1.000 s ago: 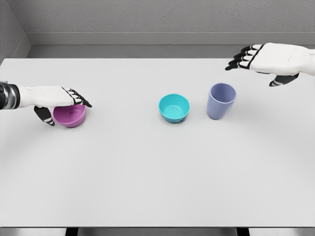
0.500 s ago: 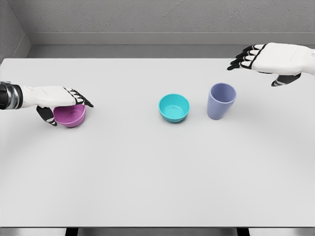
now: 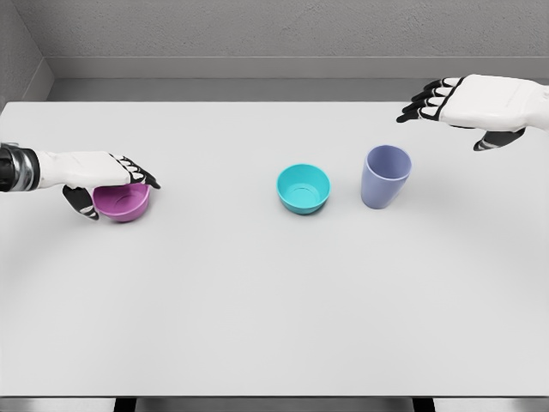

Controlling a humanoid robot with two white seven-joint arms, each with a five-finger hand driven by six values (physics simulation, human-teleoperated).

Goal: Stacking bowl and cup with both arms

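— Bowls first: where do they sit?
— Purple bowl [image 3: 122, 202] at the table's [image 3: 257, 300] left, with the left hand [image 3: 94, 172] clasping its rim, thumb on the near side. Teal bowl [image 3: 303, 188] mid-table, lavender cup [image 3: 384, 176] upright just to its right.
— And the right hand [image 3: 467, 105]?
— Hovering beyond the cup, fingers spread, holding nothing.
— Any writing?
— None readable on anything.

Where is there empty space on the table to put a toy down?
The whole front of the white table, nearer than the three dishes, is bare. So is the gap between the purple bowl and the teal bowl. It is tight between the teal bowl and the blue cup, and at the purple bowl, where the left hand sits.
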